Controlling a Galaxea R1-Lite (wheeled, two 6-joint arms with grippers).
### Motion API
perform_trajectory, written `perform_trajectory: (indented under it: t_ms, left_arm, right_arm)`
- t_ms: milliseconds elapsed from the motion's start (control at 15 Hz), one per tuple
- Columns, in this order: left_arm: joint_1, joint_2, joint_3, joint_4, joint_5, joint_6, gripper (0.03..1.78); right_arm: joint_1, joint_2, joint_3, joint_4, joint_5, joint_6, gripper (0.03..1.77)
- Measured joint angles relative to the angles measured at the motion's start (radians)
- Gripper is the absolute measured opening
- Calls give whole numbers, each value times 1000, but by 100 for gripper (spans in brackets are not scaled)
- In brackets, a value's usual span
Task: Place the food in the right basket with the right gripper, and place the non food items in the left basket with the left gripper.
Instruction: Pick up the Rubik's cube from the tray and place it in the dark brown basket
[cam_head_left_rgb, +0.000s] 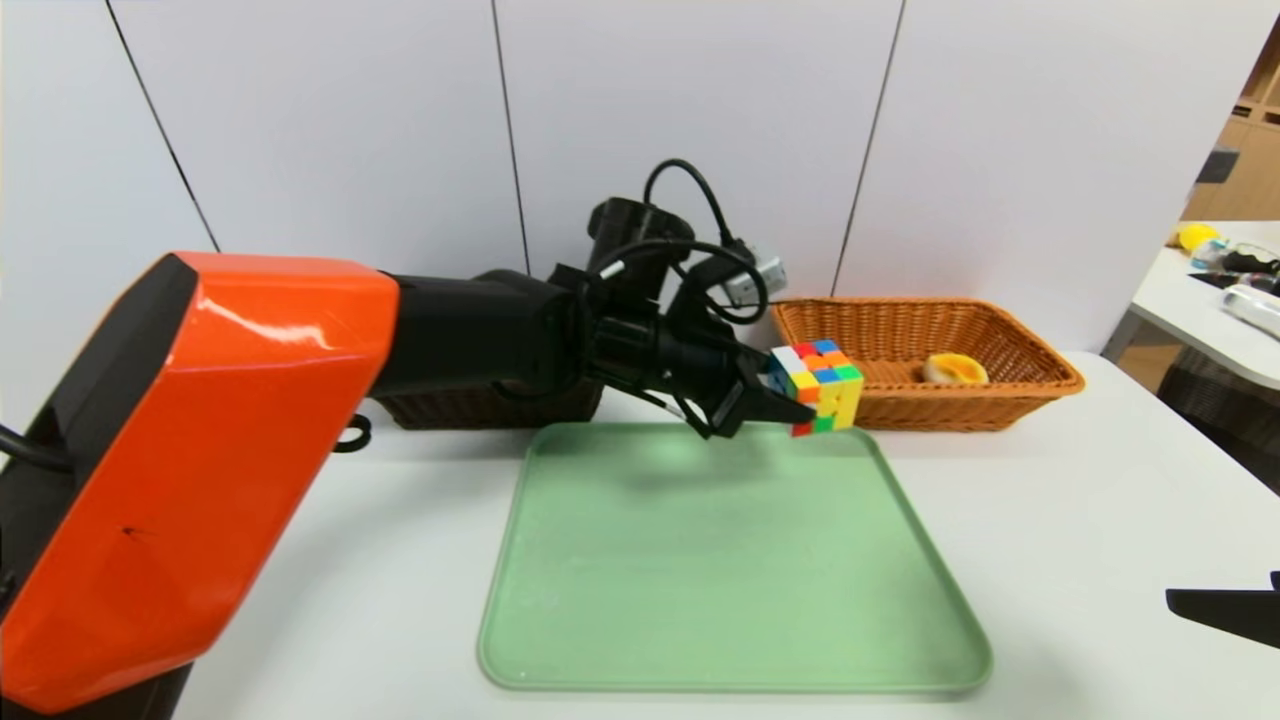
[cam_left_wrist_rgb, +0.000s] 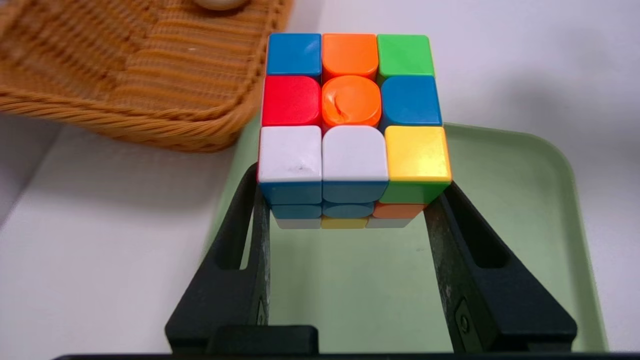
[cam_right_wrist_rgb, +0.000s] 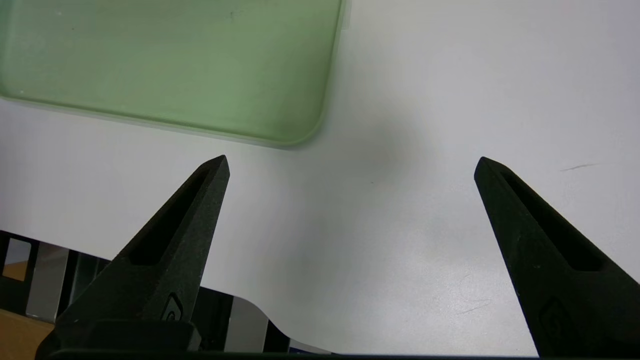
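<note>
Left pincer (cam_head_left_rgb: 800, 405) clamps cube (cam_head_left_rgb: 822, 385) | dark basket (cam_head_left_rgb: 480, 405) mostly hidden | right pincer (cam_right_wrist_rgb: 350, 170) agape

Tray (cam_head_left_rgb: 735, 560) sits mid-counter (cam_head_left_rgb: 1080, 520), nearest the robot. Behind it, two baskets: right basket (cam_head_left_rgb: 925, 335) at the tray's far right corner, left basket (cam_head_left_rgb: 480, 405) mostly hidden behind the left arm. Food (cam_head_left_rgb: 955, 369) lies in the right basket. Cube (cam_head_left_rgb: 818, 385) held above the tray's far edge by left end effector (cam_head_left_rgb: 800, 400). Right end effector (cam_right_wrist_rgb: 350, 165) over the counter, right of the tray.
</note>
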Motion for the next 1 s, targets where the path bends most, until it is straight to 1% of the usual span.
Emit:
perform_trajectory:
  t_ms: [200, 600, 733, 867, 1000]
  left_arm:
    - [95, -50, -20, 15, 0, 1, 90]
    - [323, -100, -45, 33, 1, 4, 90]
    - [404, -107, -46, 93, 1, 45, 90]
    - [490, -104, -54, 189, 1, 120, 90]
    - [551, -92, -48, 224, -1, 145, 90]
  right_arm:
    - [0, -1, 0, -1, 13, 0, 170]
    - [0, 2, 0, -21, 13, 1, 170]
    - [0, 1, 1, -20, 13, 1, 170]
    - [0, 2, 4, -21, 13, 1, 170]
    - [0, 4, 8, -22, 14, 1, 170]
